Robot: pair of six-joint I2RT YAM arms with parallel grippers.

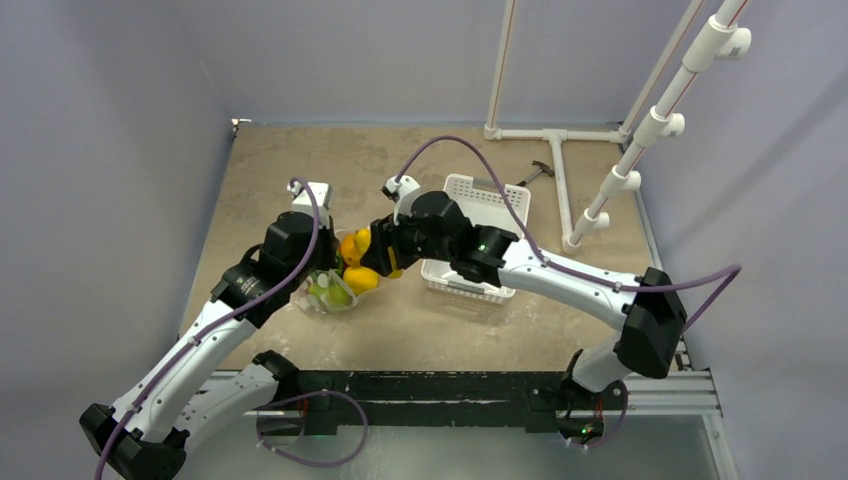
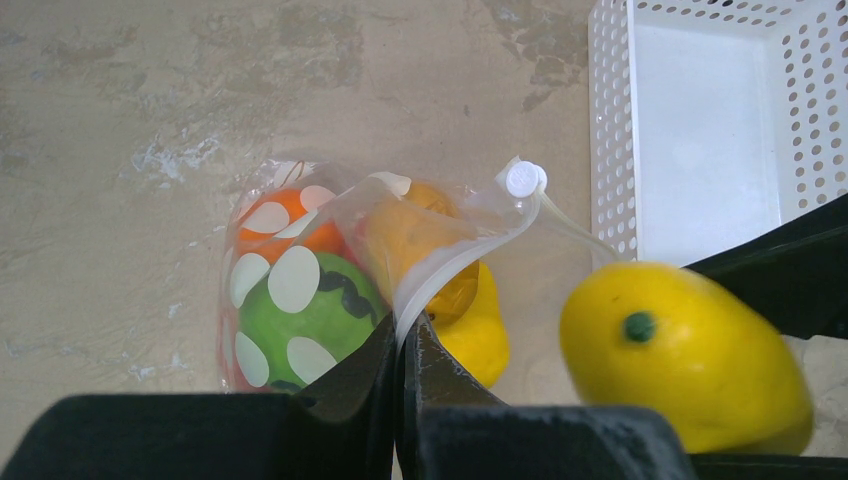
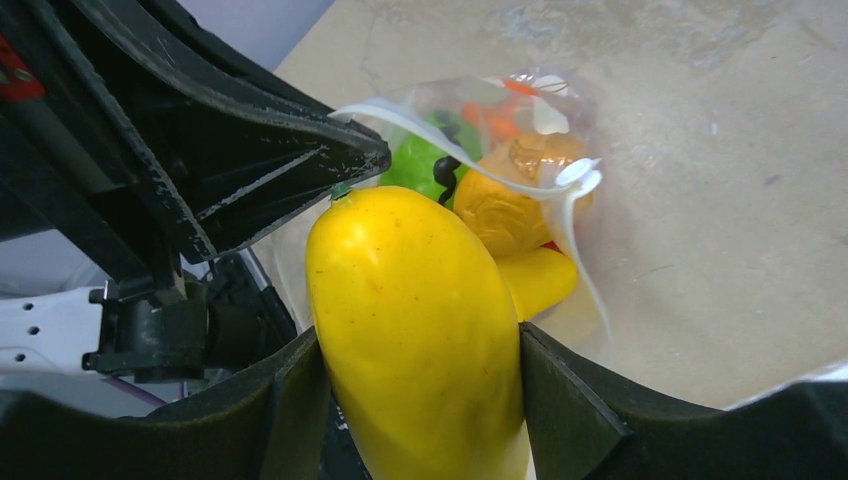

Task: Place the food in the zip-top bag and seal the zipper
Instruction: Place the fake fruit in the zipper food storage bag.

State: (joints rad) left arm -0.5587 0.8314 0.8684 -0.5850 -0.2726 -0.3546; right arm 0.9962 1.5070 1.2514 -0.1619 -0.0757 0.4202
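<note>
Snugly yellow fruit [image 3: 410,290] within right pincer [image 3: 420,338]

Tight squeeze at the mouth of the zip-top bag [image 2: 345,215]! The left gripper [image 2: 405,350], pinched on the zipper [image 2: 445,270], crowds the near side. The yellow fruit [image 3: 415,300] clamped in the right gripper [image 3: 420,350] plugs the approach in front. Inside, the orange fruit [image 2: 290,228] and striped green fruit [image 2: 320,305] take up the floor. The white basket [image 2: 610,120] walls off the right, just beside the bag. Beyond the bag, bare table [image 1: 320,160] lies open.
</note>
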